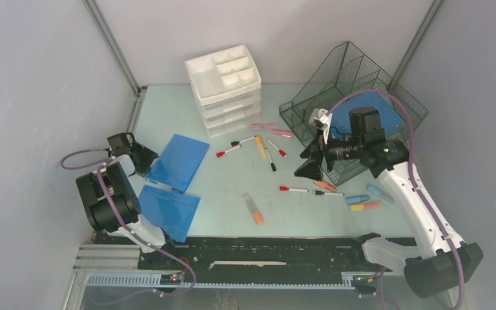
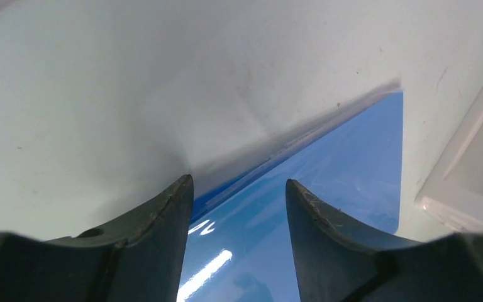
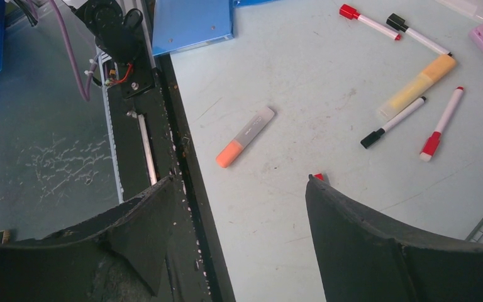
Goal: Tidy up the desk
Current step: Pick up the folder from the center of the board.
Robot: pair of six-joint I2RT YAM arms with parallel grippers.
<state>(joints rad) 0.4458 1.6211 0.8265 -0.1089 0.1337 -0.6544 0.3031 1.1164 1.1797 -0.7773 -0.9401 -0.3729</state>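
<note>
Left claw (image 2: pixel 239 182): jaws parted, nothing gripped. It sits low at the left edge of the upper blue folder (image 2: pixel 327 163). That edge runs slantwise through the gap, so one finger stands over bare counter (image 1: pixel 232 187) and the other over the blue cover.

The folder lies flat, its long axis pointing away from you and a little right, toward the white drawer unit (image 1: pixel 223 87). A second blue folder (image 1: pixel 171 210) lies on its near side. You cannot tell whether the two touch or overlap.

Right claw (image 1: pixel 308 169): jaws wide, empty, hanging beside the wire tray (image 1: pixel 355 84), with a red-capped marker (image 1: pixel 294 189) just under it.

The counter runs from the black rail (image 1: pixel 265 248) to the grey walls, with pens scattered mid-counter, well apart from the left claw.

Judgement: the folder is the left arm's job. Nothing blocks it, but a flat cover offers little lip to pinch.
</note>
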